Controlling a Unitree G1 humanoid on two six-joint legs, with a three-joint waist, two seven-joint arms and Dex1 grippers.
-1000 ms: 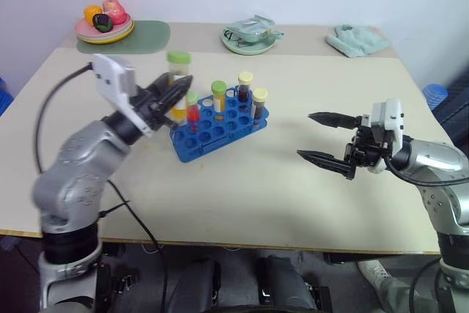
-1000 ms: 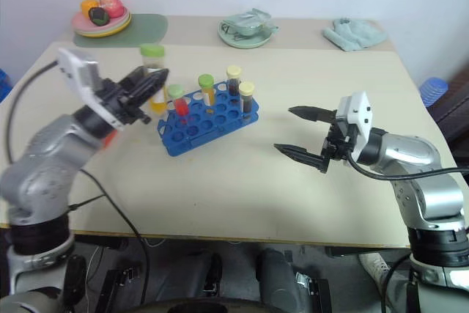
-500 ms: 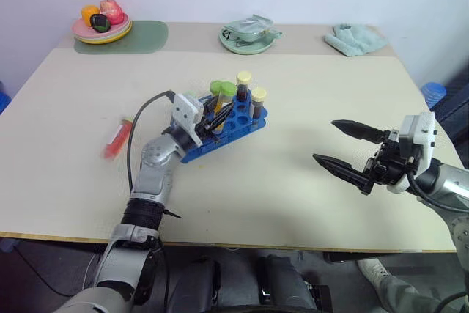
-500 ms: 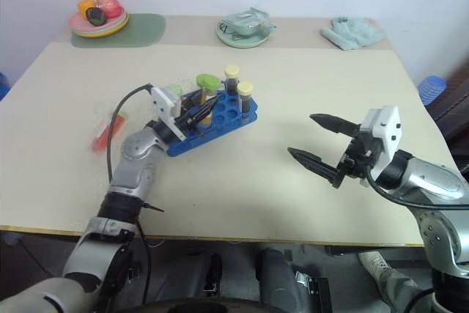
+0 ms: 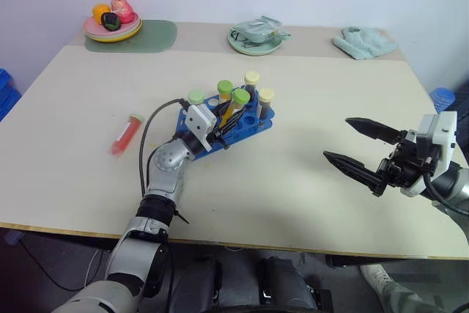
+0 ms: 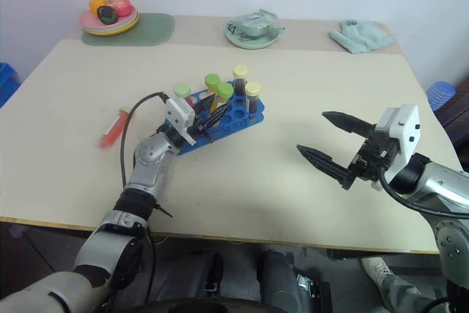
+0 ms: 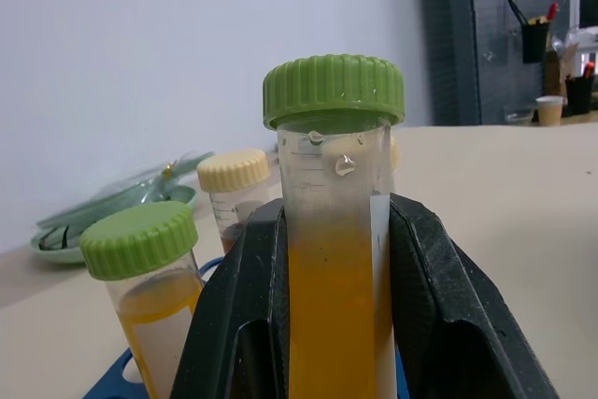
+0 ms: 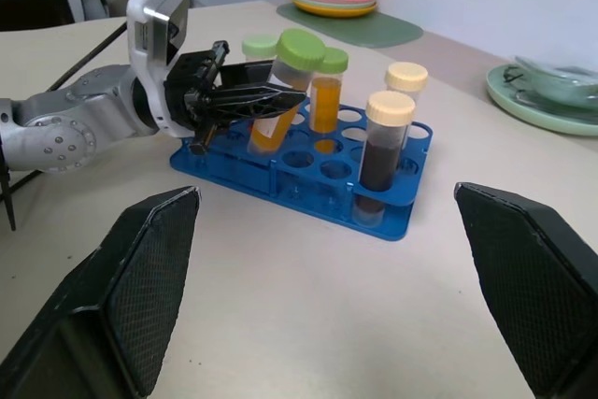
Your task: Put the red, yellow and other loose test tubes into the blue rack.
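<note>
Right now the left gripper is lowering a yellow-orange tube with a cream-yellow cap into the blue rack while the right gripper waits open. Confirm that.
One thing is off: the cap is green, not cream-yellow, as the left wrist view shows. The left gripper is shut on the yellow-orange tube over the blue rack, and the right gripper waits open.

A robot test room or lab is suggested: a plain beige table (image 5: 308, 93) is set against a white wall, and a pegboard of tools (image 7: 523, 7) is seen behind.
</note>
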